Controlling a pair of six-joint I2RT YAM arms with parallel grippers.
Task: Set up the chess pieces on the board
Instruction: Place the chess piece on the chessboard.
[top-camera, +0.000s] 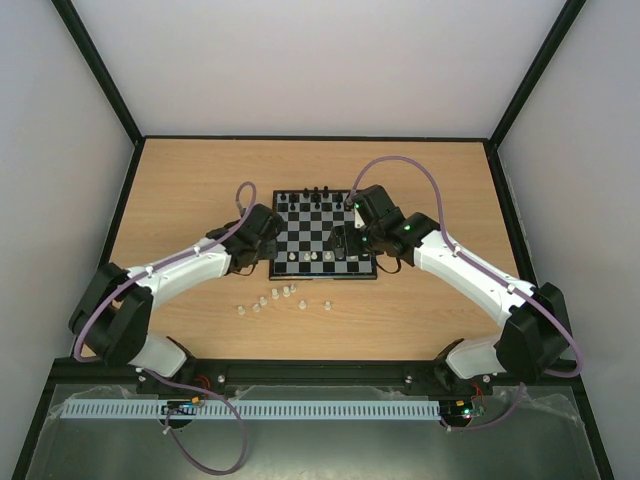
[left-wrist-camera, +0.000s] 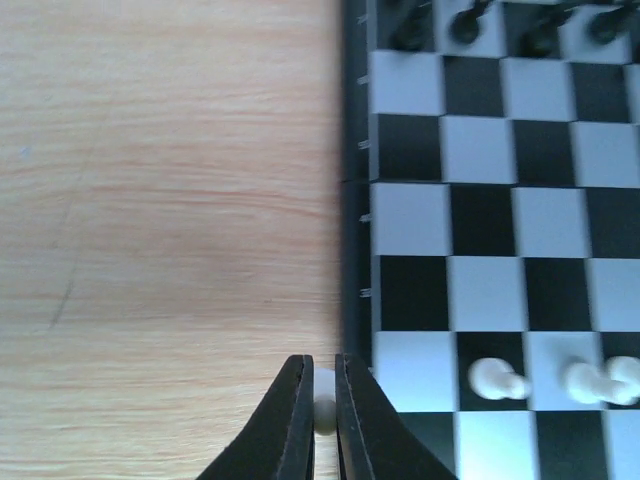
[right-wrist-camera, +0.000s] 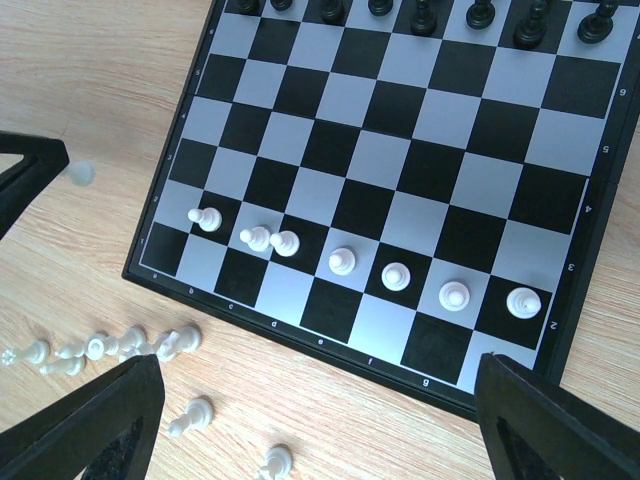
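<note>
The board (top-camera: 312, 222) lies mid-table, with black figures along its far row. Several whitish chess pieces (right-wrist-camera: 342, 261) stand in its second near row. More whitish pieces (top-camera: 272, 299) stand loose on the wood in front of it. My left gripper (left-wrist-camera: 323, 362) hangs just off the board's left edge (left-wrist-camera: 352, 250), shut on one small whitish piece (left-wrist-camera: 325, 408). In the right wrist view that piece (right-wrist-camera: 80, 173) shows at a tip of the left gripper's fingers (right-wrist-camera: 25, 170). My right gripper (right-wrist-camera: 320, 360) hovers open over the board's near edge, holding nothing.
Loose whitish figures (right-wrist-camera: 100, 345) stand on the table left of the board's near corner, and two more (right-wrist-camera: 190, 415) stand closer to me. Both arms (top-camera: 190, 268) reach in from the near edge. Black-framed walls (top-camera: 130, 130) enclose the table.
</note>
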